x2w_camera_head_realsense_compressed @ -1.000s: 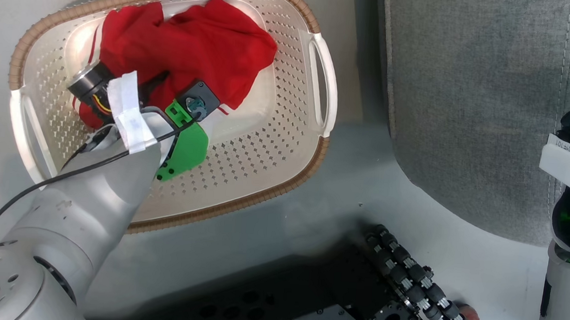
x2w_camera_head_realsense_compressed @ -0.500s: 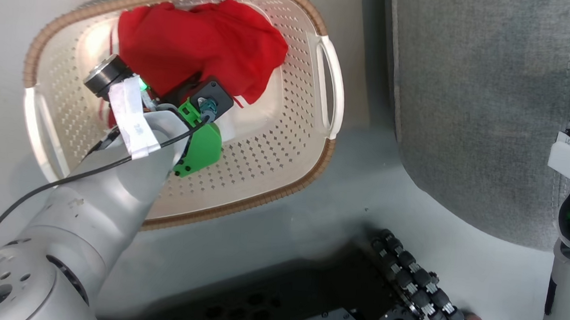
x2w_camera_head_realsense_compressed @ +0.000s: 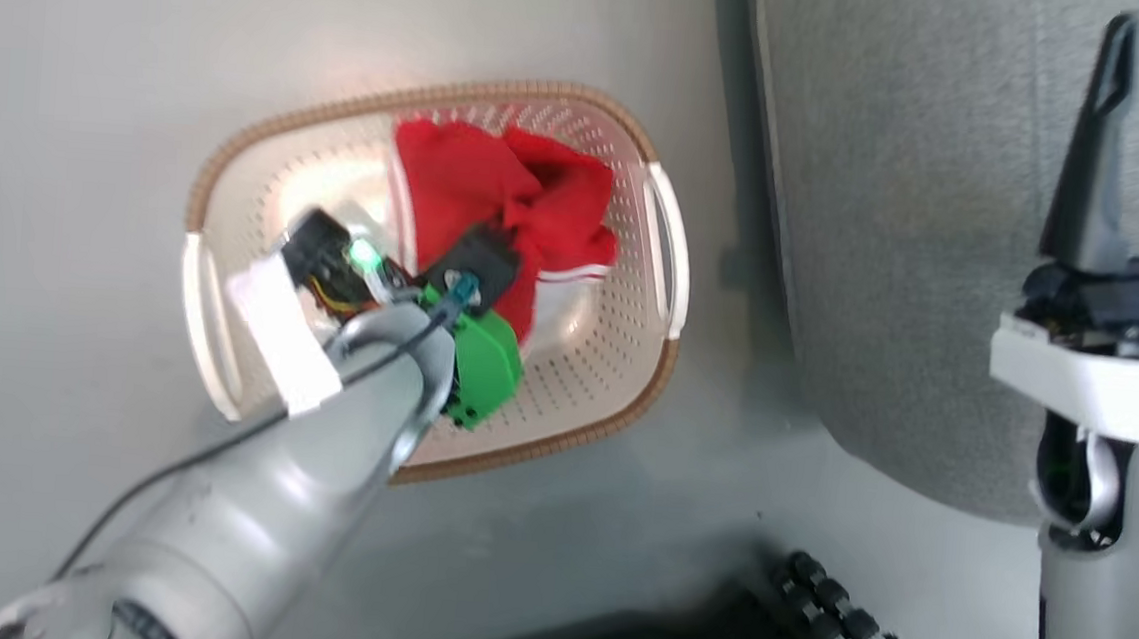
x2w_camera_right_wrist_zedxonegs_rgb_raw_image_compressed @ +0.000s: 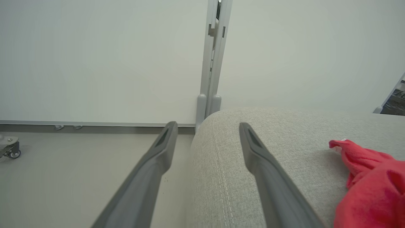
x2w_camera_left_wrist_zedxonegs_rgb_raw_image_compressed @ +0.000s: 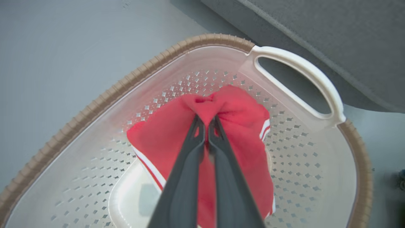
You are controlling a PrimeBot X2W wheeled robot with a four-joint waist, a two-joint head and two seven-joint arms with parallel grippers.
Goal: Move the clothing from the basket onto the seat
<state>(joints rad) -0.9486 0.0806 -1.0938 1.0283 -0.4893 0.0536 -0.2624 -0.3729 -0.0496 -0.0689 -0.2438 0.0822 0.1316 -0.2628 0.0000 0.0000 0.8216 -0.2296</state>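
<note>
In the cream perforated basket [x2w_camera_head_realsense_compressed: 268, 188] lies red clothing [x2w_camera_head_realsense_compressed: 498, 199] with white striped edging. My left gripper [x2w_camera_left_wrist_zedxonegs_rgb_raw_image_compressed: 206, 119] is shut on a raised fold of that clothing [x2w_camera_left_wrist_zedxonegs_rgb_raw_image_compressed: 240, 110], which bunches up around the fingertips while the rest hangs down to the basket [x2w_camera_left_wrist_zedxonegs_rgb_raw_image_compressed: 95, 104] floor. The grey seat [x2w_camera_head_realsense_compressed: 886, 231] stands to the right of the basket. My right gripper [x2w_camera_right_wrist_zedxonegs_rgb_raw_image_compressed: 207, 126] is open and holds nothing, above the seat's [x2w_camera_right_wrist_zedxonegs_rgb_raw_image_compressed: 284, 139] rounded edge. One dark finger [x2w_camera_head_realsense_compressed: 1093, 146] of it shows at the right of the head view. Another red garment [x2w_camera_right_wrist_zedxonegs_rgb_raw_image_compressed: 370, 180] lies on the seat.
The basket sits on a pale grey floor [x2w_camera_head_realsense_compressed: 95, 76], close to the seat's side. A white wall with a grey upright post [x2w_camera_right_wrist_zedxonegs_rgb_raw_image_compressed: 213, 63] stands behind the seat. My base with black rollers [x2w_camera_head_realsense_compressed: 849, 630] is at the bottom.
My left gripper has shut on the red clothing and gathered it into a tighter, raised bunch. The head camera has pulled back, so the basket looks smaller. The right gripper stays open.
</note>
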